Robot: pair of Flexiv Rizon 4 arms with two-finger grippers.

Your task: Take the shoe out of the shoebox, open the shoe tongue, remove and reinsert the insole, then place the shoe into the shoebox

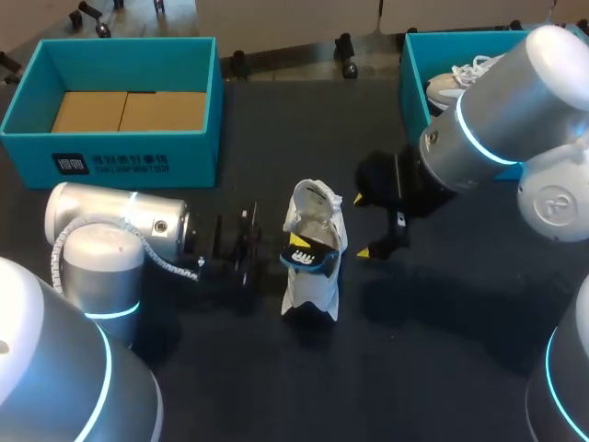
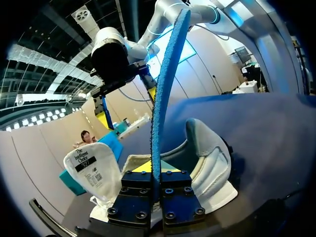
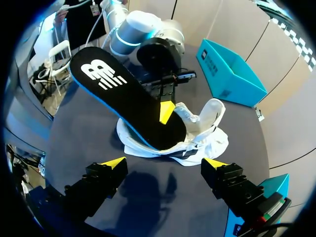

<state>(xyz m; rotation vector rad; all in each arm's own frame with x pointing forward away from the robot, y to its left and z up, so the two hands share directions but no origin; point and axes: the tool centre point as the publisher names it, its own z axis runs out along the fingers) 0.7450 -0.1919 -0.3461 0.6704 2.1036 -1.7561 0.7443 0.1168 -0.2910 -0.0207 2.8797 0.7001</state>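
Note:
A white shoe (image 1: pixel 311 276) lies on the dark table in the middle, its tongue (image 2: pixel 94 170) folded open. My left gripper (image 1: pixel 291 247) is shut on the black insole with a blue edge (image 1: pixel 313 256). In the left wrist view the insole (image 2: pixel 165 74) shows edge-on, rising from between the fingers (image 2: pixel 138 190). One end of the insole (image 3: pixel 123 98) rests in the shoe (image 3: pixel 200 136), and the other sticks up out of it. My right gripper (image 1: pixel 368 225) hangs open just right of the shoe, holding nothing. In its own view, the right gripper (image 3: pixel 163 165) shows below the shoe.
A teal shoebox (image 1: pixel 129 152) with a brown cardboard bottom stands at the back left. A second teal box (image 1: pixel 409 64) at the back right holds another white shoe (image 1: pixel 453 85). My right arm (image 2: pixel 118 49) hangs beside the shoe's right side.

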